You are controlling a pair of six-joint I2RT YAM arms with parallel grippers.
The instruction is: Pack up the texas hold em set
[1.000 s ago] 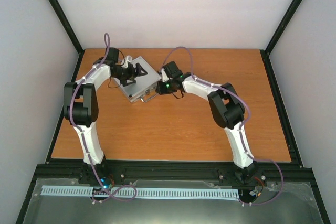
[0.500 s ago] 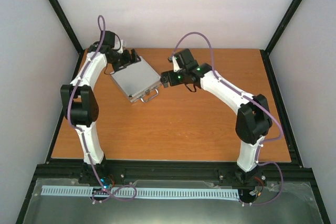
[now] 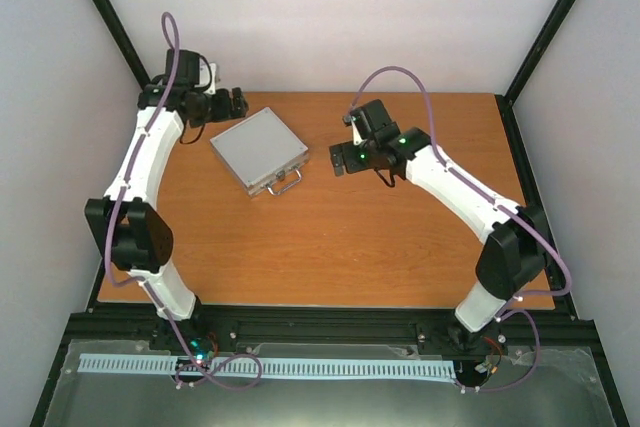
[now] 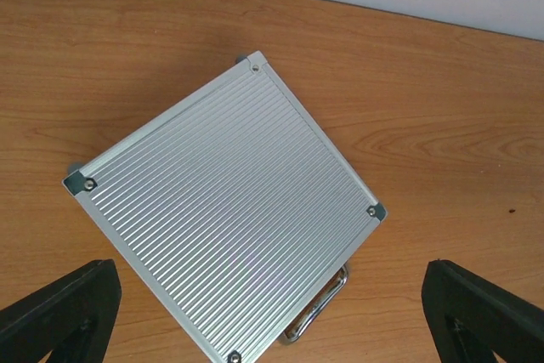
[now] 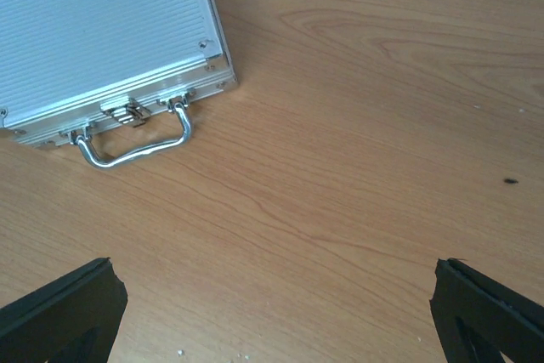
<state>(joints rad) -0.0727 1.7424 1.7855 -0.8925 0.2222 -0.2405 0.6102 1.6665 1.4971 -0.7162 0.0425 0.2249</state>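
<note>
case (image 3: 258, 150): flat on table (image 3: 350, 247), far left part | handle (image 3: 287, 184): at its near edge

A wooden table (image 3: 330, 247) with orange-brown grain fills the floor of a booth. 3 plain white walls close it in: back (image 3: 340, 17), left (image 3: 50, 147) and right (image 3: 590, 167). 2 black posts (image 3: 112, 22) slant up from the far corners. A black rail (image 3: 330, 325) runs along the near edge. Beyond it, a white slotted strip (image 3: 300, 368) lies on grey sheet metal (image 3: 340, 405). The light is soft and even, and shadows are faint.
</note>
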